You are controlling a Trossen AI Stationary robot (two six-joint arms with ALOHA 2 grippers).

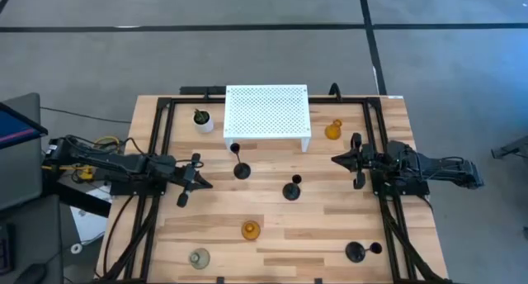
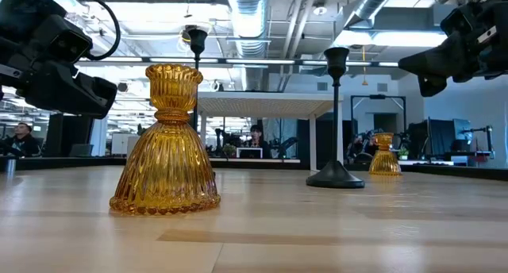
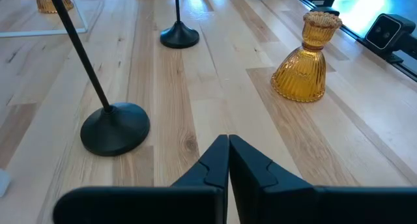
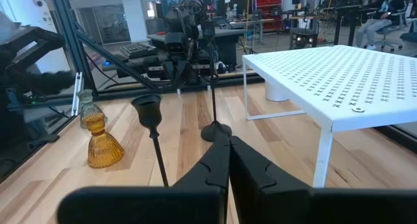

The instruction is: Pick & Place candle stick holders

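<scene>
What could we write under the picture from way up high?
Six candle stick holders spread around a white stand while the left gripper and right gripper wait shut.

Two black stemmed holders (image 1: 241, 170) upright mid-table, a third front-right, amber glass holders (image 1: 251, 229) front and back, clear one (image 1: 199, 257) front-left

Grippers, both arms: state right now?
Left gripper: shut, holding nothing, over the table's left side.
Right gripper: shut, holding nothing, over the table's right side.

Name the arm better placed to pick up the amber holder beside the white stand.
Right, probably. The amber holder stands just off the white stand's right edge, close to the right gripper, whose fingers are shut. The left gripper sits across the table.
</scene>
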